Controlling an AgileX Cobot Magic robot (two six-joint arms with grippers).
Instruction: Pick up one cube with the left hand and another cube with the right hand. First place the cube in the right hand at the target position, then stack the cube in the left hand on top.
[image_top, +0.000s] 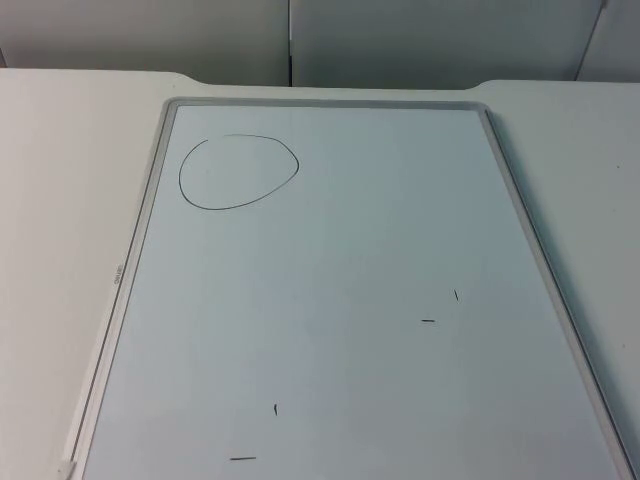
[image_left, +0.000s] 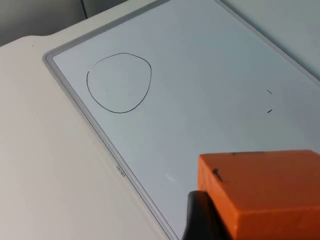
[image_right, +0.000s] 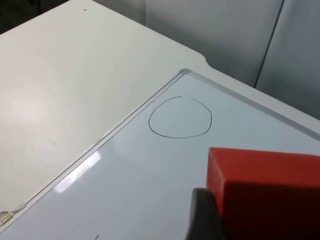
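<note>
Left wrist view: left tool (image_left: 210, 220) grips orange cube (image_left: 265, 195).

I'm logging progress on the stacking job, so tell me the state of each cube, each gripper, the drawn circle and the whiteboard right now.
Orange cube: held in the left gripper, above the board.
Red cube: held in the right gripper, above the board.
Drawn circle: nothing inside it yet.
Whiteboard: lying flat on the table, a few short pen marks.

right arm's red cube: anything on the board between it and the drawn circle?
Nothing visible. The red cube sits in the right pincer, and the whiteboard up to the drawn circle is bare apart from a few short pen marks away from it.
</note>
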